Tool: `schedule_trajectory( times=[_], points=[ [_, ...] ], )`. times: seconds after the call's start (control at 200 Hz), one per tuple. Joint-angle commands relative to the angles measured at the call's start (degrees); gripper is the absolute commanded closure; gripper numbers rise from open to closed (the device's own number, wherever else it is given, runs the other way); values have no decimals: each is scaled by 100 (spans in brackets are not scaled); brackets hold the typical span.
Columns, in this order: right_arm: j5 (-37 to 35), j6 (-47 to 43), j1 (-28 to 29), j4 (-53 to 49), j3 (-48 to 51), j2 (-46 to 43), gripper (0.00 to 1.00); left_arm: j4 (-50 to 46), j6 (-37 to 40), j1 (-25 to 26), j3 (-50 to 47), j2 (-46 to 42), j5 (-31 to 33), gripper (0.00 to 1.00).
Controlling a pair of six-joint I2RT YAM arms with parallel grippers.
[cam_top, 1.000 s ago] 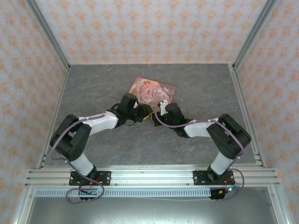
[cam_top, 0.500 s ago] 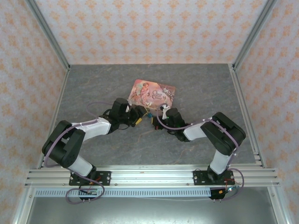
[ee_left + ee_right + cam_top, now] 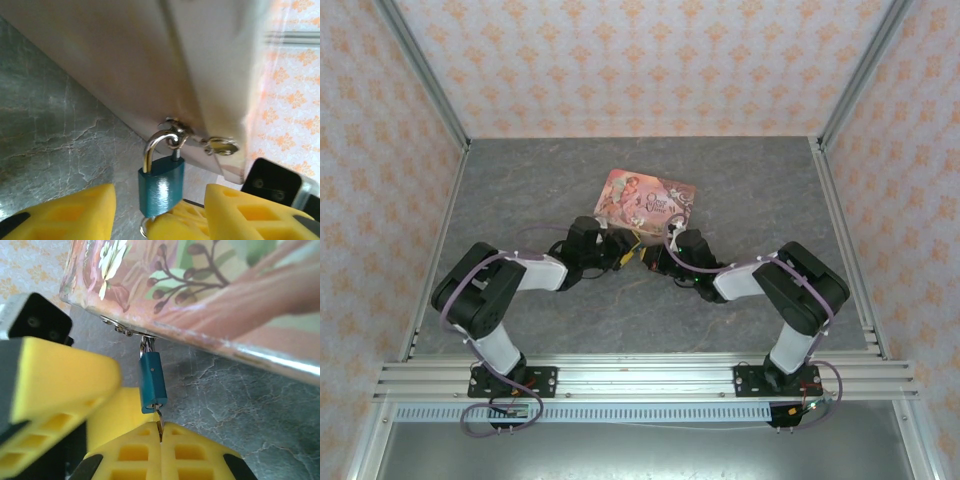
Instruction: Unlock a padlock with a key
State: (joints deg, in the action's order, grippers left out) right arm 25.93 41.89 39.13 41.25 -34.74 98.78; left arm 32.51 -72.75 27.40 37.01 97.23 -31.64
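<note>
At the near edge of the pink tin (image 3: 645, 198) hangs the padlock (image 3: 161, 186) (shackle through the hasp (image 3: 175, 131)). The left hand (image 3: 160, 201) straddles it, spread wide. The right hand (image 3: 161, 437) pinches the key (image 3: 159, 421) beneath.

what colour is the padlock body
The padlock is blue-teal, clearest in the left wrist view.

I see the small teal padlock (image 3: 161, 184) hanging upright, its silver shackle through the clasp of the pink tin (image 3: 225, 300), with the key (image 3: 159, 423) at its bottom keyhole.
</note>
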Motion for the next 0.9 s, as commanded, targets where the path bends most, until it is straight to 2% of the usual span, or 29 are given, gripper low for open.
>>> schedule_trajectory(
  times=[0.0, 0.375, 0.495, 0.555, 0.596, 0.896],
  points=[
    [188, 416, 34, 102, -171, -105, 100, 503, -149, 73, 72, 171, 109, 54],
    [52, 418, 21, 31, -50, -269, 100, 449, -84, 118, 104, 176, 340, 77],
    [68, 423, 7, 3, -33, -298, 100, 441, -69, 123, 105, 174, 395, 76],
    [84, 484, 7, 45, -25, -279, 100, 406, -30, 123, 132, 179, 412, 68],
    [88, 514, 6, 87, -24, -272, 100, 414, -20, 117, 133, 178, 446, 67],
    [86, 539, 11, 106, -15, -240, 100, 447, 33, 95, 99, 104, 629, 66]
  ],
)
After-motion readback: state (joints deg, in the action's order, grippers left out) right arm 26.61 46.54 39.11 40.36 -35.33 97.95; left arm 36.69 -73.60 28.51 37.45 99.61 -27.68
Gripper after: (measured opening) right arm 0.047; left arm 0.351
